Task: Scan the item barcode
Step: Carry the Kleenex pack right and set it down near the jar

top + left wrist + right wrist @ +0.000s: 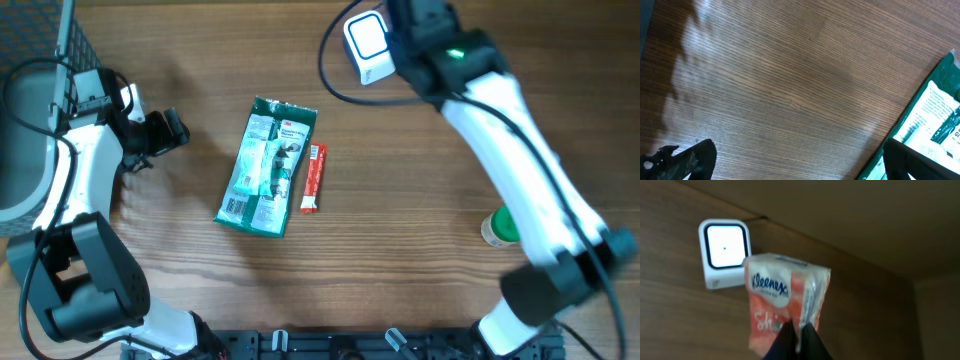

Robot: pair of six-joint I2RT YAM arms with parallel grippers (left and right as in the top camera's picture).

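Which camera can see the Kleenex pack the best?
The right wrist view. The Kleenex pack sits mid-picture, logo readable, pinched at its edge by the right gripper, near the white scanner. Overhead, the right arm hides it. The left wrist view misses it entirely.

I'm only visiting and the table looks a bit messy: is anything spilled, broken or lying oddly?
Nothing looks spilled or broken. The green packet lies flat, slightly tilted, with a red stick beside it. The only odd sight is the Kleenex pack dangling by one pinched edge from the right gripper, near the white scanner.
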